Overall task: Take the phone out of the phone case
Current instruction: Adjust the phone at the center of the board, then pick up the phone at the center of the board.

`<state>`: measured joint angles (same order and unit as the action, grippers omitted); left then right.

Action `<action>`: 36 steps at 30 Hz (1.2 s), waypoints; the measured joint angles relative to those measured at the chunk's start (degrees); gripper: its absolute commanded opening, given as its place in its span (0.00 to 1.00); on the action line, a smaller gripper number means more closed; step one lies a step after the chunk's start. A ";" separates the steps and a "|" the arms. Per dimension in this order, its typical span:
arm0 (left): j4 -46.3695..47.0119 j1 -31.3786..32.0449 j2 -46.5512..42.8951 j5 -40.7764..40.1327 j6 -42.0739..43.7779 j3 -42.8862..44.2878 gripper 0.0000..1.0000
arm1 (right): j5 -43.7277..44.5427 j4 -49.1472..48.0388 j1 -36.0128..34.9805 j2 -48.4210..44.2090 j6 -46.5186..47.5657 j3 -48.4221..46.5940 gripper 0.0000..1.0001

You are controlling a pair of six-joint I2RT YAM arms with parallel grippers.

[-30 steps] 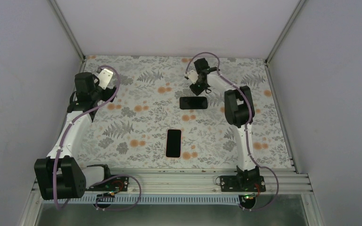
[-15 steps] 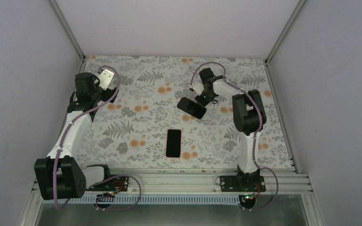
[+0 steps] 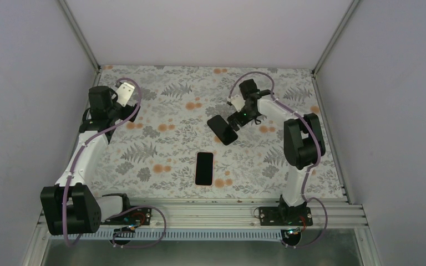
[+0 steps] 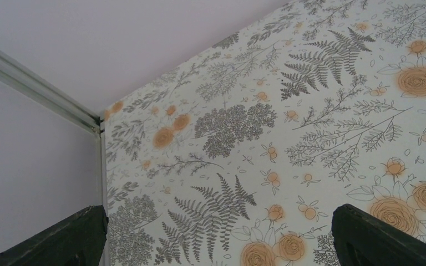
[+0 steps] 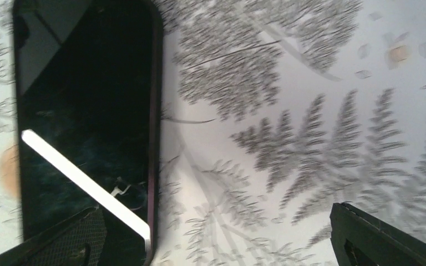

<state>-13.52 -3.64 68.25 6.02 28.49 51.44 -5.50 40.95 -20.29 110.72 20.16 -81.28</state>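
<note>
A black glossy phone (image 3: pixel 222 129) lies slanted on the floral table, right of the middle. In the right wrist view the phone (image 5: pixel 83 116) reflects a light strip and shows a dark reddish rim. My right gripper (image 3: pixel 237 118) stands at its right long side, and the right gripper (image 5: pixel 216 244) is open, its left finger (image 5: pixel 61 238) over the phone's near corner and bare cloth between the jaws. A second flat black slab (image 3: pixel 204 168) lies at centre front; whether it is the phone case I cannot tell. My left gripper (image 3: pixel 123 93) is open at the far left.
The left gripper (image 4: pixel 216 241) looks over bare floral cloth toward the back-left corner post (image 4: pixel 39 91). White walls enclose the table on three sides. An aluminium rail (image 3: pixel 199 208) with the arm bases runs along the near edge.
The right gripper went from shut to open. It swung right and nearer, turning the phone from lying crosswise to slanted and leaving it on the cloth. The left arm stayed still.
</note>
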 measured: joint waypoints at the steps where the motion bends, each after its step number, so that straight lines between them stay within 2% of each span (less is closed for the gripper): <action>1: -0.02 0.00 0.00 0.00 0.00 -0.04 1.00 | -0.98 0.81 -0.22 0.02 -0.63 -0.02 1.00; 11: 0.07 0.00 0.00 0.02 -0.04 -0.15 1.00 | -4.50 4.35 -7.78 1.40 -5.79 -0.24 1.00; 21: -0.02 0.00 0.00 0.00 -0.22 -0.24 1.00 | -0.31 3.67 -8.50 5.88 -6.69 -0.55 1.00; 30: -0.17 -0.07 0.00 -0.09 0.24 -0.44 1.00 | 1.64 3.23 -11.23 6.27 -6.54 -0.66 0.99; 33: -0.15 -0.11 0.00 -0.22 0.57 -0.59 1.00 | 3.30 3.10 -11.96 6.49 -6.34 -0.66 0.96; 36: -0.31 -0.11 0.00 -0.22 0.81 -0.70 1.00 | 3.91 2.34 -12.07 6.47 -5.90 -0.28 0.84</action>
<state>-13.82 -3.75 68.25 5.80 29.30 50.74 -1.58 43.29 -32.36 117.19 14.26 -81.56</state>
